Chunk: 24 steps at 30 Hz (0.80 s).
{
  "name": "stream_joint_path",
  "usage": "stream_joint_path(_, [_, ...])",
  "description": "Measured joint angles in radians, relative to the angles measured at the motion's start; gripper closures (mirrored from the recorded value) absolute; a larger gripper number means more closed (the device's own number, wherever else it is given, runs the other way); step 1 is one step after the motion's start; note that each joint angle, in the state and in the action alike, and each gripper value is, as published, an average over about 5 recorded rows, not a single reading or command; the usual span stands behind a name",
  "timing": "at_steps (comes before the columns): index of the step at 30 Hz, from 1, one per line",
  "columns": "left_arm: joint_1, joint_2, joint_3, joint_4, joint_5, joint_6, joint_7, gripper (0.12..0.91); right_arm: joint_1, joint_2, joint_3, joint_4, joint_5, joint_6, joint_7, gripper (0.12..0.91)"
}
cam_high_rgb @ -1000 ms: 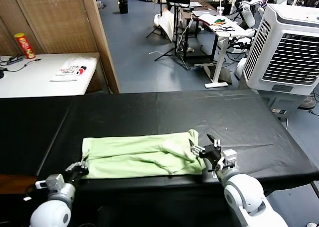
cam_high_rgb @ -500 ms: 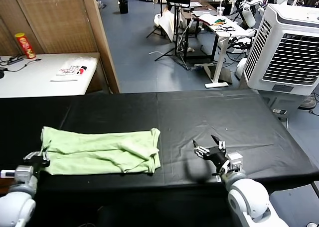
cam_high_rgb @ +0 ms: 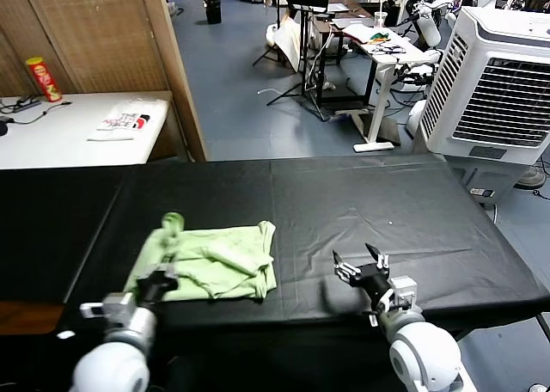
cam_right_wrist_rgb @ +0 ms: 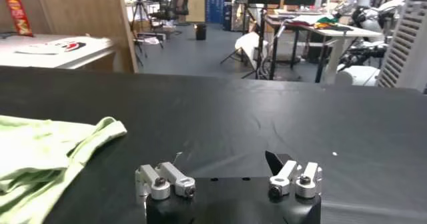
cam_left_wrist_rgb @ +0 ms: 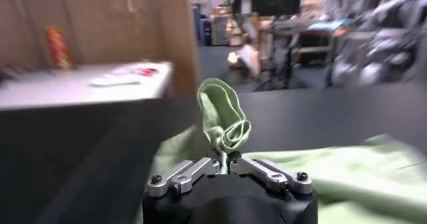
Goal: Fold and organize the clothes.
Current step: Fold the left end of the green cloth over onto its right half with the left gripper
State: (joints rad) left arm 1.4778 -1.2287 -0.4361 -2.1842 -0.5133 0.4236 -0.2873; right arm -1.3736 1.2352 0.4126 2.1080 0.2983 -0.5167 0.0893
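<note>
Polo shirt (cam_high_rgb: 215, 259) lies bunched on black worktop (cam_high_rgb: 361, 207), left-centre, long axis running left-right. Left gripper (cam_high_rgb: 161, 273) fingers pinch its lifted left end (fold sticks up). Right gripper (cam_high_rgb: 361, 272) fingers spread wide, apart from shirt.

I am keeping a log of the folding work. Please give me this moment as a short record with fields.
shirt: pale green polo shirt, partly folded, on the black table
left gripper: shut on the shirt's left end, lifting it into a raised loop
right gripper: open, holding nothing, above bare table to the right of the shirt
background: white printed item on the side table
</note>
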Motion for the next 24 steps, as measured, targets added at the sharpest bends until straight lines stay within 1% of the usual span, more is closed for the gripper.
stream_joint_path(3, [-0.032,-0.053,0.066,0.003,-0.018,0.009,-0.010,0.872,-0.004,0.008,0.000,-0.001,-0.007,0.001,0.000,0.227])
stream_joint_path(7, [-0.068,-0.113,0.118,0.018,-0.012,0.009,-0.009,0.872,-0.005,0.021,-0.006,-0.007,-0.018,0.002,-0.001,0.227])
stream_joint_path(16, [-0.100,-0.175,0.150,0.053,-0.001,0.004,-0.002,0.872,0.002,0.041,-0.022,-0.021,-0.033,0.002,-0.003,0.227])
stream_joint_path(19, [-0.102,-0.187,0.155,0.062,0.014,0.000,0.008,0.872,0.004,0.041,-0.024,-0.021,-0.033,0.004,-0.008,0.227])
stream_joint_path(21, [-0.102,-0.195,0.157,0.067,0.022,-0.003,0.018,0.859,0.005,0.039,-0.027,-0.022,-0.033,0.006,-0.014,0.227])
stream_joint_path(22, [-0.102,-0.199,0.157,0.069,0.024,-0.005,0.023,0.836,0.007,0.037,-0.030,-0.022,-0.033,0.009,-0.017,0.227])
stream_joint_path(24, [-0.102,-0.209,0.157,0.073,0.025,-0.008,0.030,0.757,0.012,0.034,-0.037,-0.025,-0.032,0.013,-0.024,0.227])
